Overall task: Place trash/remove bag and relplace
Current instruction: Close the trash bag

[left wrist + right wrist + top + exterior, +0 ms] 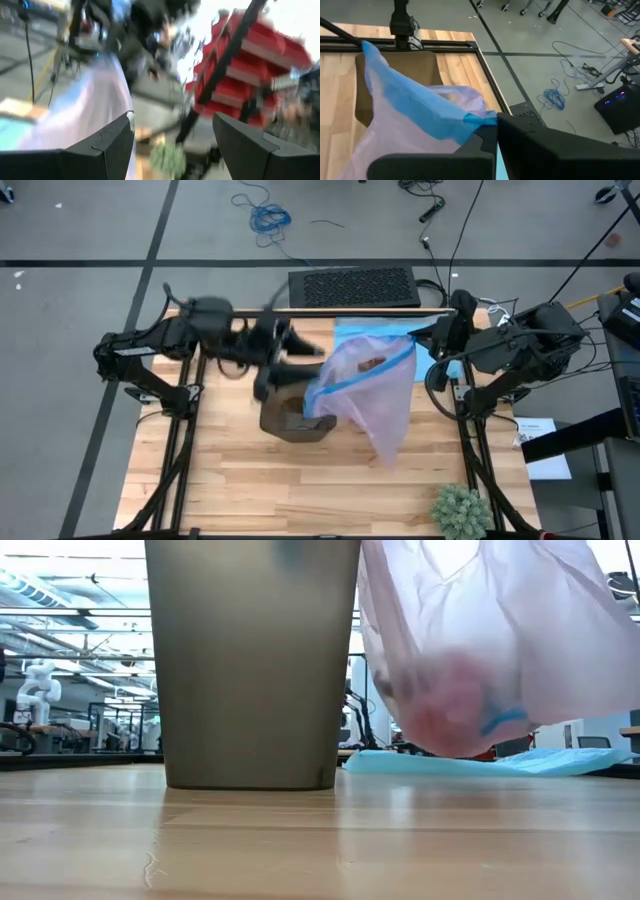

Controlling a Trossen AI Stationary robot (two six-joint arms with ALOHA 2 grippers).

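The lavender-pink bag with its blue drawstring band hangs in the air to the right of the brown bin. My right gripper is shut on it. Brown trash shows through the plastic. In the low view the bag's full bottom hangs clear of the table beside the bin, which stands upright on its base. My left gripper hovers open over the bin's far side, pointing level, with nothing between its fingers. My right gripper pinches the bag's blue band at the bag's top edge between its two shut fingers, slanting down from the table's right side. The bag hangs below and to the left of the fingers, lifted clear of the table, with the band drawn toward the bin.
A light blue plastic bag lies flat on the table at the far side, under the hanging bag. A black ribbed mat sits beyond the far edge. A green spiky plant stands at the near right corner.
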